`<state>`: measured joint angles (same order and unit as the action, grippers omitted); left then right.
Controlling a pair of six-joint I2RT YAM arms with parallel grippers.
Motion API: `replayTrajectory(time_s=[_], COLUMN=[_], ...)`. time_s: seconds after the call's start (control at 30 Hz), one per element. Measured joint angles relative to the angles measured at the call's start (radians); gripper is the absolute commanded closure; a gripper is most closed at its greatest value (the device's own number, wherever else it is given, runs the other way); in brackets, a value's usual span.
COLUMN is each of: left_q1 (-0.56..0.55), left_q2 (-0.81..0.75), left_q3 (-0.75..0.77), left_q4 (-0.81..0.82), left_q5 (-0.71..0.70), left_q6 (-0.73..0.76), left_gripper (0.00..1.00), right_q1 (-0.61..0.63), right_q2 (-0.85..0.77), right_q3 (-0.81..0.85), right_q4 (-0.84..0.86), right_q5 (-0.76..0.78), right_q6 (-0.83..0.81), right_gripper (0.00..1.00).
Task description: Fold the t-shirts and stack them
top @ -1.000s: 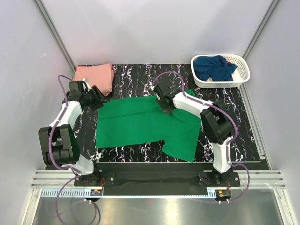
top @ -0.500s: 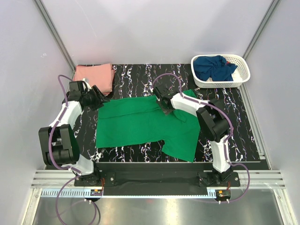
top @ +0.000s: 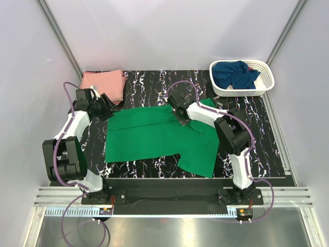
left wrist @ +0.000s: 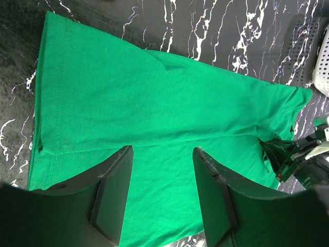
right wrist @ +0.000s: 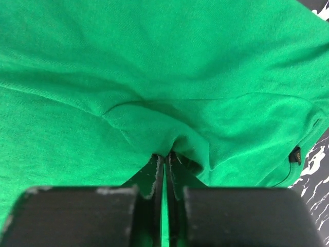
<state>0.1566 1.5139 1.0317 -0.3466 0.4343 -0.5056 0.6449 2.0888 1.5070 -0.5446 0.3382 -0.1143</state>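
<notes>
White walls close in a black, white-veined table (top: 149, 82). The green t-shirt (top: 149, 134) lies partly folded across its middle, hem toward the left arm and one sleeve trailing toward the near edge. The salmon pink t-shirt (top: 103, 84) sits folded in the far left corner. The navy t-shirt (top: 234, 73) is heaped in the white basket (top: 268, 82) at the far right.

The right gripper (right wrist: 164, 160) is down on the far side of the green shirt, near the shoulder. Its jaws are pressed together on a small ridge of cloth, and the fabric puckers up around them. The left gripper (left wrist: 162, 153) hangs over the shirt's far left corner with its jaws well apart and nothing between them.

I'd say the green shirt's far side is already folded over toward the middle, and the right gripper is adjusting the folded cloth. The left claw most likely needs to drop and close on the hem corner beneath it. Both arms could then lift together and carry the folded far edge toward the near one. With only one side lifted, the cloth would probably drag and twist instead of creasing straight.
</notes>
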Motion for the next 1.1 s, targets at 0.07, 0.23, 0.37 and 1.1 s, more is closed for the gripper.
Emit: replayTrajectory(time_s=[0.07,0.23,0.37,1.1], left_q1=[0.0,0.0,0.0,-0.037], left_q2=[0.0,0.0,0.0,0.0], left_q3=[0.0,0.0,0.0,-0.028], left_q4=[0.0,0.0,0.003,0.009], left_q5=[0.0,0.0,0.0,-0.008], left_q6=[0.0,0.0,-0.001,-0.029], left_gripper=[0.44,0.44,0.44,0.44], right_q1=[0.0,0.0,0.0,-0.015], right_q2=[0.003,0.001,-0.023,-0.002], right_q3=[0.006,0.058,0.062,0.213], right_q4=[-0.01,-0.116,-0.183,-0.285], right_q5=[0.002,-0.058,-0.136,-0.351], right_q6=[-0.001,0.01,0.033,0.233], right_gripper=[1.0,1.0,1.0,0.62])
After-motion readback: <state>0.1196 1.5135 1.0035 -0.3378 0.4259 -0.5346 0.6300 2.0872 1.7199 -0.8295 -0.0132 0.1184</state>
